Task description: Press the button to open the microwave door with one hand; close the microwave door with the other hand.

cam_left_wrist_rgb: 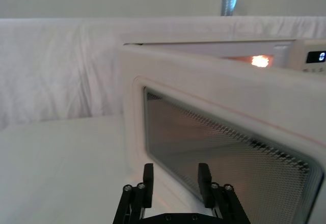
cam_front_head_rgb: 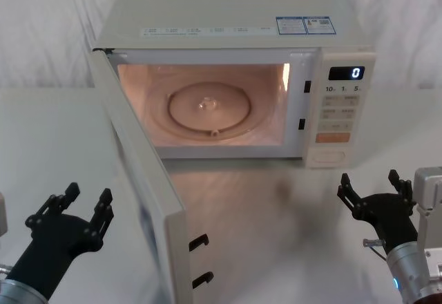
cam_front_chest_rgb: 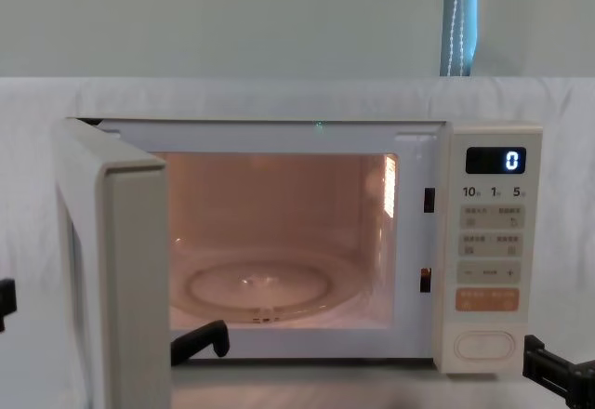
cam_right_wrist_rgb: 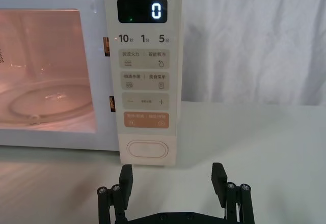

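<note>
While the microwave door (cam_front_head_rgb: 141,179) stands swung wide at centre-left, lit cavity with glass turntable (cam_front_head_rgb: 207,107) behind, button (cam_front_head_rgb: 330,157) at panel bottom right of centre, left gripper (cam_front_head_rgb: 77,207) spread lower left, right gripper (cam_front_head_rgb: 371,192) spread lower right, display reading 0.

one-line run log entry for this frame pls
microwave door: swung open, cavity lit | button: untouched | right gripper: open, facing button | left gripper: open, outside door

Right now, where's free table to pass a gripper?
Bare table between the open microwave door and the right gripper, and left of the door around the left gripper. It is tight at the door's swung-out edge.
</note>
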